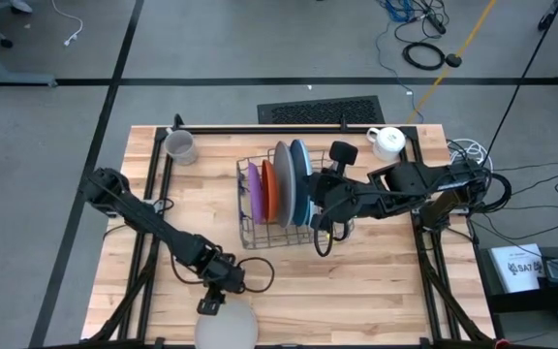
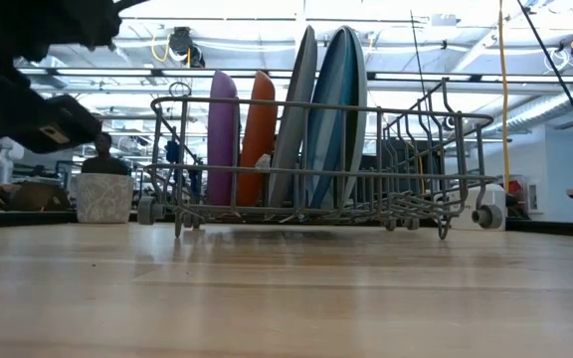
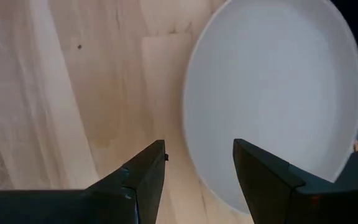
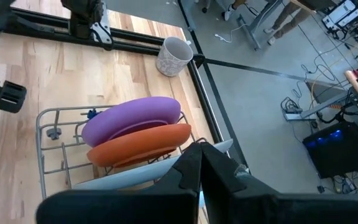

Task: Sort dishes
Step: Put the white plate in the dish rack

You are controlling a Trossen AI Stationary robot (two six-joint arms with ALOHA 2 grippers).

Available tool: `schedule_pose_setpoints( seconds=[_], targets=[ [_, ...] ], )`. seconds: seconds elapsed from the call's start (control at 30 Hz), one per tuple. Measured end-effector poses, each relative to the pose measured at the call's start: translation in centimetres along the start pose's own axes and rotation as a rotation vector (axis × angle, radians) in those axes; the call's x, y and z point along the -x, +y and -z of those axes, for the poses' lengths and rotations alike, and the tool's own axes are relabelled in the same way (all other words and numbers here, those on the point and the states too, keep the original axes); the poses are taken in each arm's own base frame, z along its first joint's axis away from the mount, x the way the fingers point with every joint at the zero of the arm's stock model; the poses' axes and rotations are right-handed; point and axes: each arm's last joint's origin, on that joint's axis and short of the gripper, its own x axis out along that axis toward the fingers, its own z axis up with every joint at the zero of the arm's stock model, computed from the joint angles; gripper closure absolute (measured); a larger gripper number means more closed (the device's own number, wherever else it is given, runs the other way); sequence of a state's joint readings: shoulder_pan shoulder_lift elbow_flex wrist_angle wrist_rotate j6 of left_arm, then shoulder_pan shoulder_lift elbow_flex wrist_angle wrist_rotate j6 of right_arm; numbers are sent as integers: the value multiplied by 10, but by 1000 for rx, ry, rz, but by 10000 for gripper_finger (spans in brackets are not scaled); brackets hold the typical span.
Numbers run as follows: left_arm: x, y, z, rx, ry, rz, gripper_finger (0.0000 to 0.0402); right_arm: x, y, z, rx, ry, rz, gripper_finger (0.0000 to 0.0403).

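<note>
Now the left gripper (image 1: 209, 305), fingers parted, is lining up on the whitish-grey plate (image 1: 227, 330) at the table's (image 1: 376, 291) near edge; it probably needs a lower, rim-straddling approach.

No lettering, label, brand or number can be read on anything here, on the surface or beyond, except on the white box off the table's right side.

A: Where do the cameras sit?
B: One overhead looks straight down; one at tabletop level faces the rack (image 2: 316, 149) at twelve o'clock.
A: The wrists?
B: Close in. The right one also sees that rack.
</note>
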State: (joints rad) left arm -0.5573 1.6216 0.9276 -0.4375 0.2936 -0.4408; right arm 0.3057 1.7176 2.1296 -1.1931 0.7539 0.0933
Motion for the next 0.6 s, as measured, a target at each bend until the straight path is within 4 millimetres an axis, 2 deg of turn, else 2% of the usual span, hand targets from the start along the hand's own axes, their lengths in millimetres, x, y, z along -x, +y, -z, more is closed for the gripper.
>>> schedule_pose_setpoints(
  seconds=[0.23,0.6],
  targets=[
    [-18,5,1,4,23,-72,212,2,3,0,6,-4,-8,403],
    [-40,9,0,-13,44,-76,212,2,2,0,9,-4,-7,403]
  ],
)
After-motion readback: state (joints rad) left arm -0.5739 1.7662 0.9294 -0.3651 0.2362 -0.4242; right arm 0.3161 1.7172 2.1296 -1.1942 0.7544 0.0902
